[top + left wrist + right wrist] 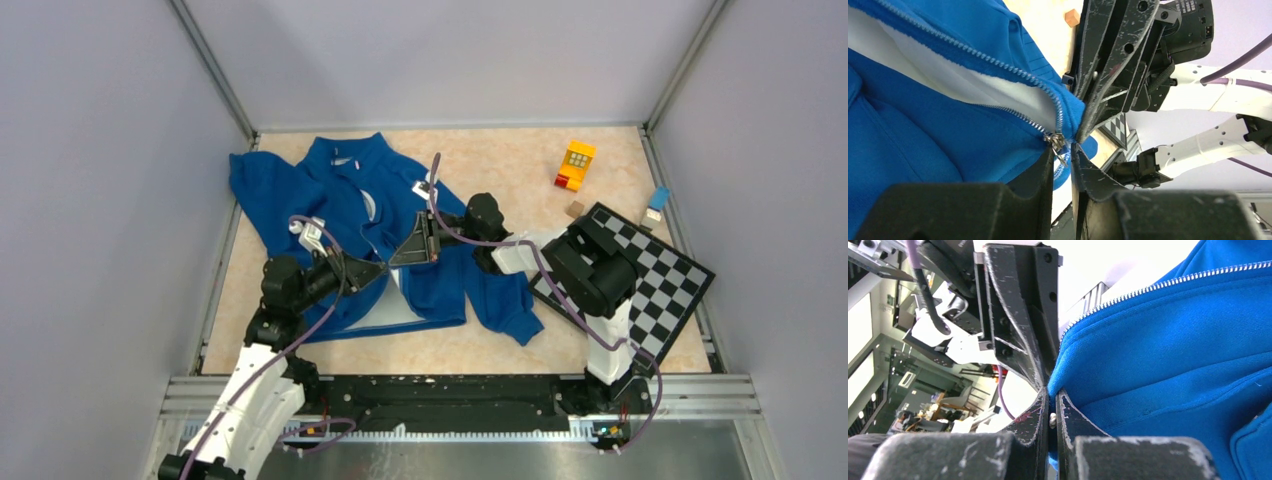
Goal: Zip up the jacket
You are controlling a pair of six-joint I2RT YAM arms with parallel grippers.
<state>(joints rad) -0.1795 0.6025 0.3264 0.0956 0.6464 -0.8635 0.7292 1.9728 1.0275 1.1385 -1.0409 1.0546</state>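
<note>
The blue jacket [340,200] lies open on the table, with pale lining showing near its lower hem. In the left wrist view the jacket [923,125] has its two rows of zipper teeth [988,62] meeting at the metal slider [1057,141]. My left gripper [1064,150] stands narrowly open around the slider's pull tab, with a thin gap on each side. My right gripper [1052,392] is shut on the jacket's hem [1173,350] right beside the slider. From above, the left gripper [378,270] and right gripper [412,248] meet tip to tip over the hem.
A black-and-white checkerboard [650,270] lies at the right under the right arm. A yellow and red toy block [576,163], a small brown cube [575,209] and a blue block [658,197] sit at the back right. Metal frame rails edge the table.
</note>
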